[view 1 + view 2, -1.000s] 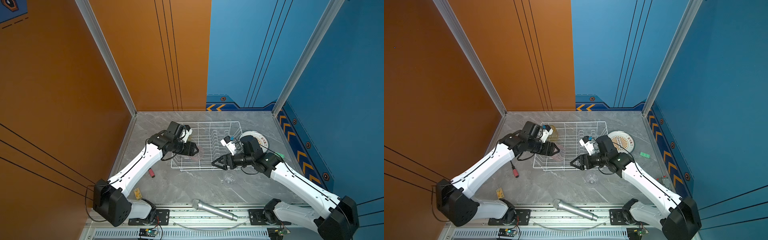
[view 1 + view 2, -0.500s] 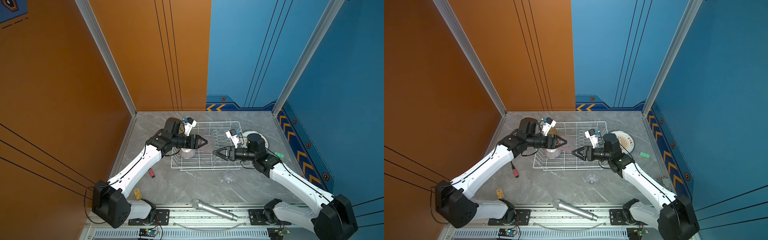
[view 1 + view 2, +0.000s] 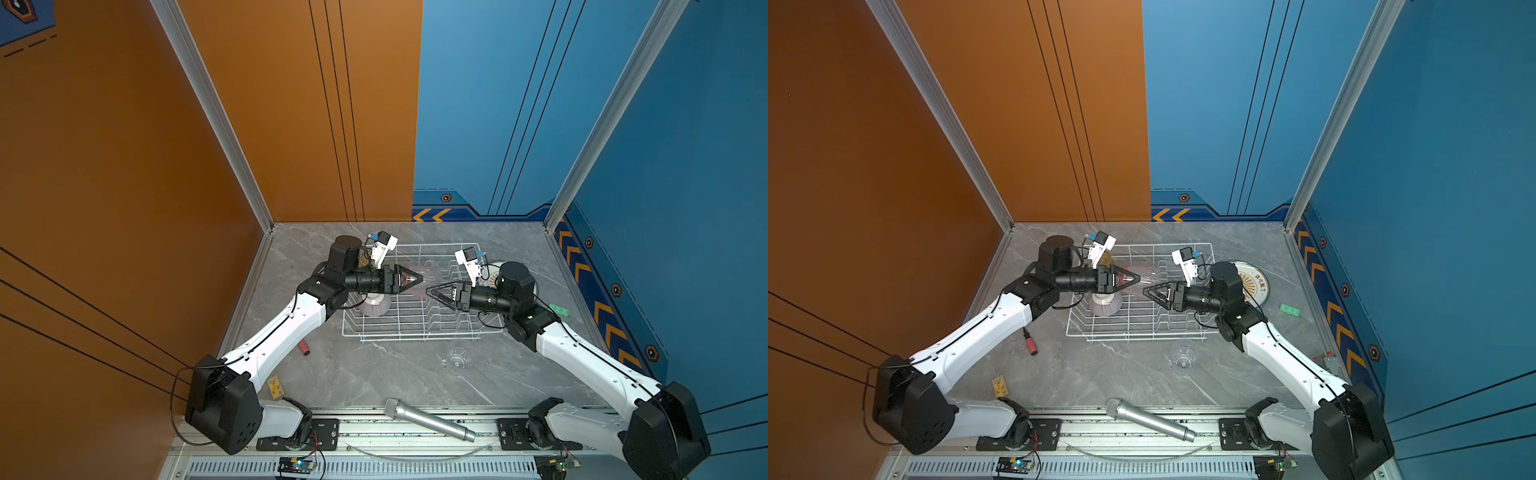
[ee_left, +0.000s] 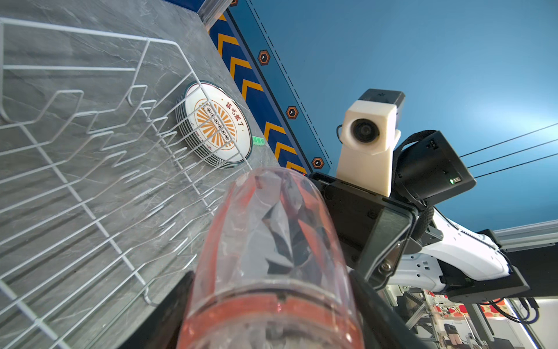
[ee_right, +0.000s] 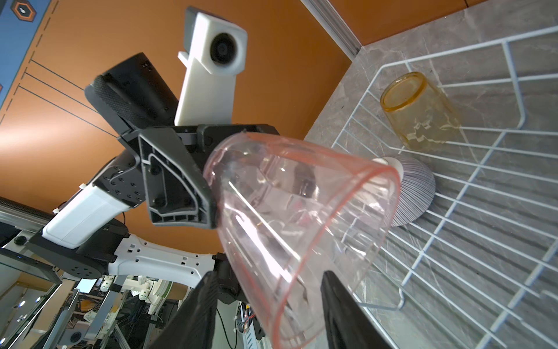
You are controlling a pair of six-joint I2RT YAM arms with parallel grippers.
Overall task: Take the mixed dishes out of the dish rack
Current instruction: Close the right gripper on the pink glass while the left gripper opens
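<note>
My left gripper (image 3: 409, 278) (image 4: 271, 290) is shut on the base of a pink tumbler (image 3: 417, 275) (image 5: 302, 226), holding it sideways above the dish rack (image 3: 415, 332) (image 3: 1133, 334). My right gripper (image 3: 432, 289) (image 5: 268, 290) faces it, open, with the tumbler's rim between its fingers. An upturned striped bowl (image 3: 375, 306) (image 5: 413, 193) and a yellow tumbler (image 3: 1105, 258) (image 5: 419, 114) lie in the rack. A stack of plates (image 3: 1256, 282) (image 4: 217, 127) rests on the table right of the rack. A clear tumbler (image 3: 459, 357) stands before the rack.
A silver microphone (image 3: 428, 419) lies at the table's front edge. A red cylinder (image 3: 304, 348) and a small yellow card (image 3: 275, 384) sit left of the rack, under my left arm. A green block (image 3: 559, 309) lies at the right.
My left gripper has lifted the pink tumbler out of the rack and turned it toward the middle. My right gripper has risen to meet it, its jaws narrowing round the rim.
</note>
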